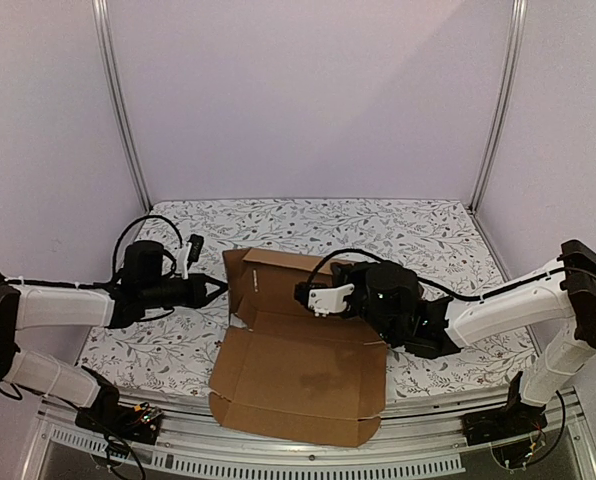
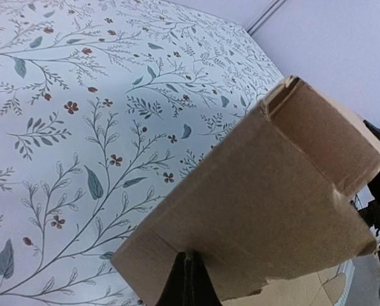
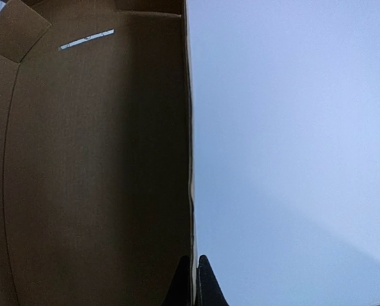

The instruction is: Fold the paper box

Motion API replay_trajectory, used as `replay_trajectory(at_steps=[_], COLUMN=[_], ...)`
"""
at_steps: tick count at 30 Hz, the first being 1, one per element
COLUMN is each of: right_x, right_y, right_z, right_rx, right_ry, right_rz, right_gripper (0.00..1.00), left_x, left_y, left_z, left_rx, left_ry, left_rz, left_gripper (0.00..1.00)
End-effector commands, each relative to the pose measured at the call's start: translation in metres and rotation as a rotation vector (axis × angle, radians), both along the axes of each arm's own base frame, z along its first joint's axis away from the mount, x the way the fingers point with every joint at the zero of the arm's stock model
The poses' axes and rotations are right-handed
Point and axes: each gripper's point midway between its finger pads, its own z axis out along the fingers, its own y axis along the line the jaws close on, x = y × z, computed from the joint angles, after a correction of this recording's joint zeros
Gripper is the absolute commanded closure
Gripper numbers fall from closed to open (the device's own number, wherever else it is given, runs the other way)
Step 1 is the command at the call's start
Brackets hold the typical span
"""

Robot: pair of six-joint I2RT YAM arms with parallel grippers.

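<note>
Unprinted paper box (image 1: 298,375) on the tabletop (image 1: 428,230): right pincer (image 3: 193,280) pinches its upright wall; left pincer (image 2: 187,280), fully closed, sits at its left flap.

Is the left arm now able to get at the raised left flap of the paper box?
Probably yes. The left gripper, shut, has its tips right beside that flap of the paper box, with nothing between them. The right gripper pinches a cardboard edge farther right, off that side.

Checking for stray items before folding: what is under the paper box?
Around the paper box only the floral tablecloth shows. Whatever lies directly beneath its flat cardboard panel is covered, so I cannot tell.
</note>
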Motion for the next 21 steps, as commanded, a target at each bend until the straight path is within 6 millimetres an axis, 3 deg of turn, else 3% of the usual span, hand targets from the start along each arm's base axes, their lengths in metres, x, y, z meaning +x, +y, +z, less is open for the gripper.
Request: replay_trajectory(at_steps=[1,10,21], right_x=[-0.011,-0.010,-0.009], right_y=[0.018,0.018,0.018], right_z=[-0.014,-0.020,-0.021], right_rx=[0.004,-0.020,-0.031], right_ry=[0.043,0.038,0.032], right_rz=[0.081,0.077,0.073], right_gripper=[1.00,1.00,1.00], left_x=[0.006,0.018,0.003], left_y=[-0.015,-0.023,-0.008], left_z=[0.003,0.000,-0.001], left_rx=[0.022,0.023,0.058], left_ry=[-0.034,-0.026,-0.029], left_rz=[-0.051,-0.068,-0.032], left_gripper=[1.00,1.00,0.99])
